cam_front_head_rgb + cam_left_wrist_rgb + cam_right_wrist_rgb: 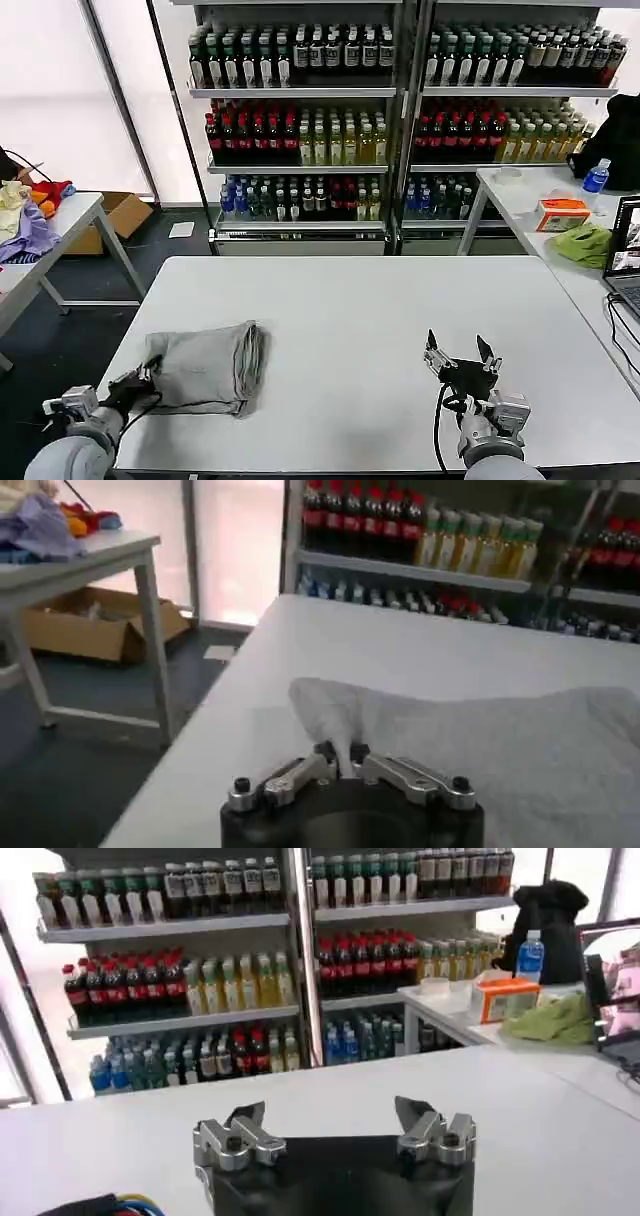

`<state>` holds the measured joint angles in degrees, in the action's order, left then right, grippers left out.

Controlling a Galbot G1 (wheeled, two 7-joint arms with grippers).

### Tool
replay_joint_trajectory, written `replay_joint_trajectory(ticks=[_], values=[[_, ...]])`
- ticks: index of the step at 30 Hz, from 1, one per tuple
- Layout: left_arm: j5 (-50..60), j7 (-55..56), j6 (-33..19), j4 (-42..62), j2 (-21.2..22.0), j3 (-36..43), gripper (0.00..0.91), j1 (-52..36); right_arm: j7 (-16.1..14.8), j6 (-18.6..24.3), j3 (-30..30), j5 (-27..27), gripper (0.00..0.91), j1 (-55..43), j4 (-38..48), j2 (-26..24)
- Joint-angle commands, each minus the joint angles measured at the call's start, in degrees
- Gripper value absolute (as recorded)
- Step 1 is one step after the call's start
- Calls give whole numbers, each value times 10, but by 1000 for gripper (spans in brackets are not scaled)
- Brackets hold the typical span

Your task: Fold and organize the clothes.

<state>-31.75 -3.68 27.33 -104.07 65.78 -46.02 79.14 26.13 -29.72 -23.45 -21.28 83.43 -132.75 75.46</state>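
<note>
From the head, the folded grey shirt [205, 368] lies at the left front of the white counter [380, 300], the left tool [140, 381] at its left edge. The right tool [461, 356] hovers agape, holding nothing.

At the left wrist, closed fingertips [328, 752] pinch a corner (thin purchase); pulling could unravel the fold.

L gripper [143, 379] pinches folded grey shirt [205, 367] on table [350, 300]; R gripper [461, 353] open.
</note>
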Motion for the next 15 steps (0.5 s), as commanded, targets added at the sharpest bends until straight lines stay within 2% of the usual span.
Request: replay_joint_trajectory(ticks=[1,2,5,8,12,15], values=[[-15,-1,-10,14,-92,-111,0,-5,-1,1,4,1,907,-5,3,2],[-14,0,-15,23,-119,-127,0,-4,-1,2,5,0,907,-5,4,2],[-19,4,-18,30,-157,-154,0,-2,-2,5,6,-4,907,-7,7,2],[-20,4,-16,15,-178,-175,0,1,-2,7,6,-6,907,-8,12,3],[-11,4,-10,-28,-159,-157,0,15,-1,7,3,-8,907,-10,13,4],[5,7,-9,-68,-123,-124,0,32,-2,7,-3,-11,907,-5,10,3]])
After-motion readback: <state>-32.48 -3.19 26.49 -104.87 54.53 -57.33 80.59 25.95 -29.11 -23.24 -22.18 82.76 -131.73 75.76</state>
